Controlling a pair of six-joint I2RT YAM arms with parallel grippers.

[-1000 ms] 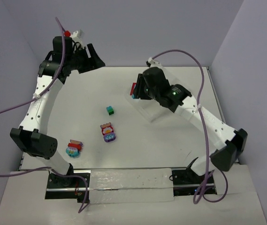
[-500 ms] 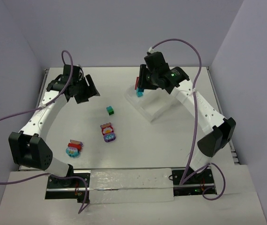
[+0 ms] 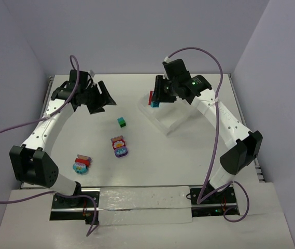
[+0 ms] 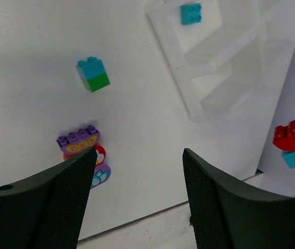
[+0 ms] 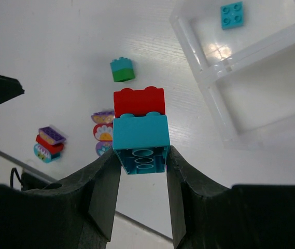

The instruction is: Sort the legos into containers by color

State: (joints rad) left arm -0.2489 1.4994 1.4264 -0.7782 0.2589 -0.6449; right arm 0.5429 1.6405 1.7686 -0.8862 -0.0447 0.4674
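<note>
Down from its high perch came the left arm, and the left gripper (image 4: 137,163) hung over the table's far left, jaws apart and empty. Opposite, the right gripper (image 5: 142,168) stayed clenched on a red-and-teal lego stack (image 5: 139,122), aloft by the clear tray (image 3: 174,124). One teal brick (image 5: 232,15) lay in a compartment, and a teal-green brick (image 3: 121,122) sat mid-table.

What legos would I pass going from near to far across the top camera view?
left clump → middle clump → teal-green brick → held red-teal stack
</note>
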